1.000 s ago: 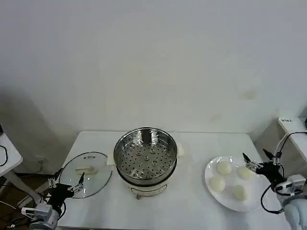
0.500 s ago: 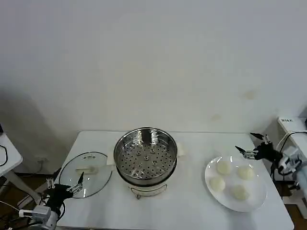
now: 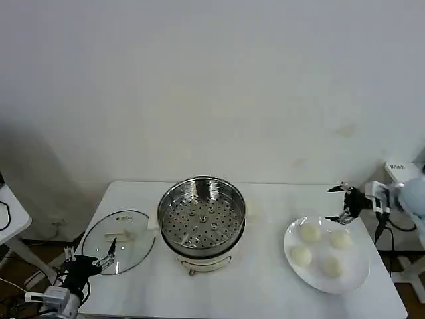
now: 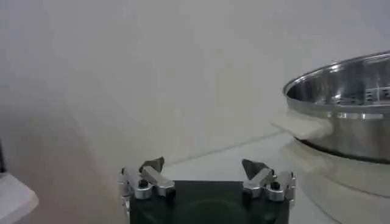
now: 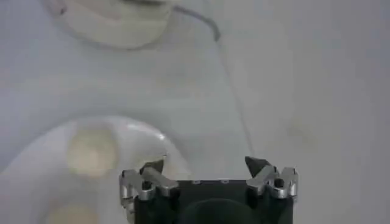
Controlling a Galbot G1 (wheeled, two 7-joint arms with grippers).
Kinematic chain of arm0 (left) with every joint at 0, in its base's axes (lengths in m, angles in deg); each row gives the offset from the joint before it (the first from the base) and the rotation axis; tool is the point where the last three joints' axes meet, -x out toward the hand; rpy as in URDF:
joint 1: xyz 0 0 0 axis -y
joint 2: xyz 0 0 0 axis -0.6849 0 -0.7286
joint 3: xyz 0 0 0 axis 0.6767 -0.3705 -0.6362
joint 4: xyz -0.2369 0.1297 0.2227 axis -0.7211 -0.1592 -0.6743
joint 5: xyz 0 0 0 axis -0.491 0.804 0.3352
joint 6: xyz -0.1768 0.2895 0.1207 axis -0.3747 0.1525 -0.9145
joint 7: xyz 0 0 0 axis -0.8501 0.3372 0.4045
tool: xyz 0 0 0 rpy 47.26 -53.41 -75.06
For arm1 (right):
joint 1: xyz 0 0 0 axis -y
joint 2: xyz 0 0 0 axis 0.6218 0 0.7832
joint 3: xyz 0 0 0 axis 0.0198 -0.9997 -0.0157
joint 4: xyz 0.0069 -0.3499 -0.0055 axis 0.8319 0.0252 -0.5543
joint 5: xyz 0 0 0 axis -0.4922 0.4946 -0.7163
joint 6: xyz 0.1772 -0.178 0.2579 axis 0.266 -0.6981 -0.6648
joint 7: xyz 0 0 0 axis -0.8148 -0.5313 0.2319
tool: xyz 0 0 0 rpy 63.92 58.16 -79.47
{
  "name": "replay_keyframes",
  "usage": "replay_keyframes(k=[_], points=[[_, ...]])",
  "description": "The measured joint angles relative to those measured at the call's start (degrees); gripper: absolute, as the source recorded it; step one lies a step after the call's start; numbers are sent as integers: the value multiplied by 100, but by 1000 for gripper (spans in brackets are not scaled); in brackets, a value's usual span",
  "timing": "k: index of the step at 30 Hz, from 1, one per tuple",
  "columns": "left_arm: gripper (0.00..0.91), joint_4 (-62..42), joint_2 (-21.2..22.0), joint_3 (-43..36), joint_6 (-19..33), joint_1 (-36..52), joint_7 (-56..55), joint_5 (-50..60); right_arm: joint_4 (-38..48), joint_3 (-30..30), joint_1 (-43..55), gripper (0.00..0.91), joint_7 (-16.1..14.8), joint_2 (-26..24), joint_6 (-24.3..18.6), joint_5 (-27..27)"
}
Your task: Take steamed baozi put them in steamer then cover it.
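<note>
Nearest the robot, the left gripper (image 3: 89,260) hangs with fingers spread and empty at the table's front corner, just short of the one glass cover (image 3: 119,250), which lies flat to the left of the steamer (image 3: 201,221). The single steamer stands uncovered with a bare perforated tray, so by my judgement nothing is loaded yet and the covering is still to come. To its right all four steamed baozi (image 3: 309,232) sit on one white plate (image 3: 356,278), and at the plate's far edge the right gripper (image 3: 342,204) hovers spread wide, holding nothing.

A white tabletop (image 3: 265,292) stands against a plain pale wall (image 3: 212,86). On its right side lies a flat white plate (image 3: 355,276). Off to the left, the corner of another white surface (image 3: 10,219) shows, with a dark cable lying across it.
</note>
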Motion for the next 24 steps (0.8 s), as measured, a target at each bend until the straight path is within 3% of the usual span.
replay_keyframes(k=[10,24], points=[[907,22,12,25,-9,-17,7,61,633,-1039,611,907,-252,376,-259,686],[907,-41,19,-29,-18,-39,8,164,1424,-1381,783,907,-251,1028,-441,1312]])
